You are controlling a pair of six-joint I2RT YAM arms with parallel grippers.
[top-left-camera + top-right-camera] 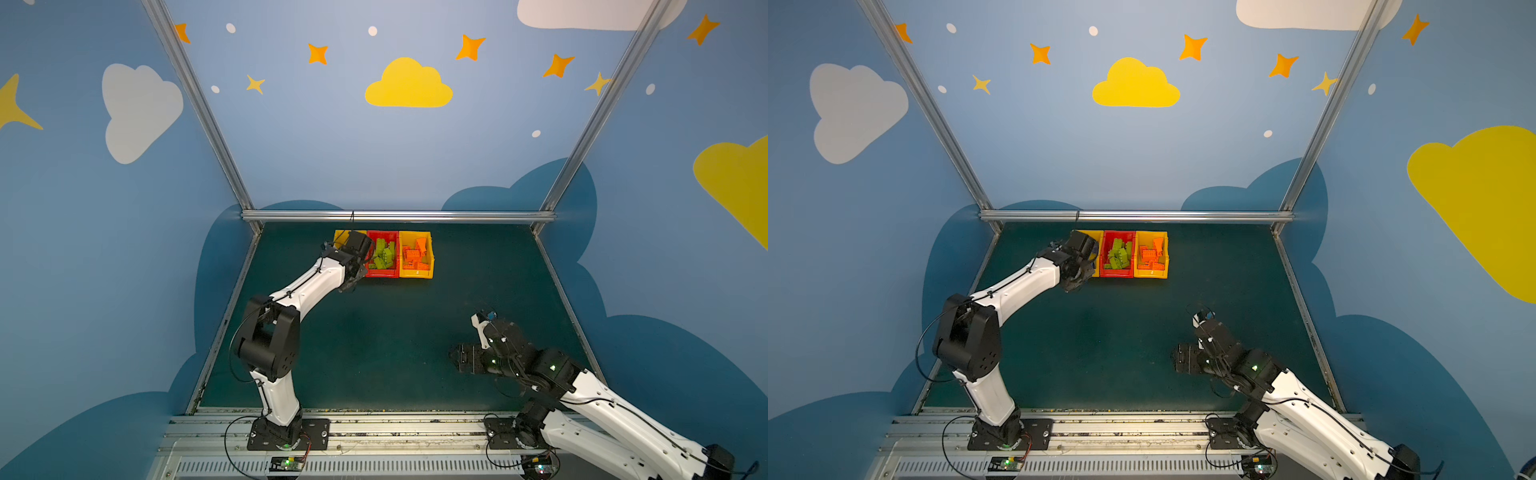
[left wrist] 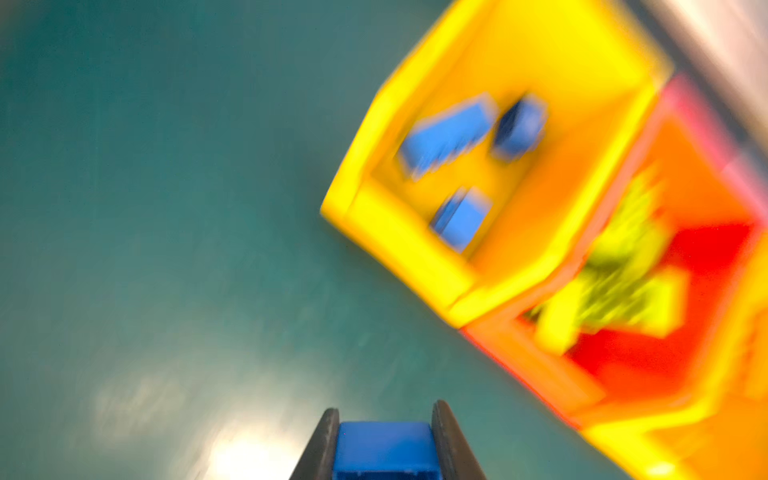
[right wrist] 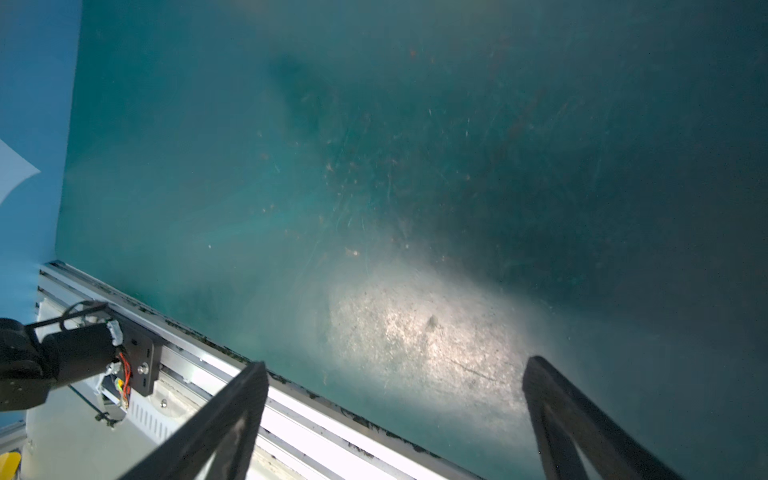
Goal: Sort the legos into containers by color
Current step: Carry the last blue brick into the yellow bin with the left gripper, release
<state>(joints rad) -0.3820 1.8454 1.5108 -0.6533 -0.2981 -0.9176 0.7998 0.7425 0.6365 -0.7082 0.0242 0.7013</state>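
My left gripper point(image 2: 385, 409) is shut on a blue lego point(image 2: 384, 446), over the green mat just short of the left yellow container point(image 2: 399, 249). That container holds three blue legos point(image 2: 449, 133). In both top views the left gripper point(image 1: 351, 284) point(image 1: 1077, 284) hangs at the container's near end and the arm hides most of it point(image 1: 341, 235). The red container point(image 1: 382, 273) holds lime green legos point(image 1: 384, 255). The right yellow container point(image 1: 417, 273) holds orange legos point(image 1: 415, 255). My right gripper point(image 1: 455, 357) point(image 3: 397, 362) stands open and empty above the mat at the near right.
The three containers stand side by side at the back of the mat, close to the rear aluminium rail point(image 1: 395, 216). Another rail point(image 3: 291, 399) runs along the mat's front edge, with the left arm's base point(image 3: 62, 357) on it. Blue walls close in both sides.
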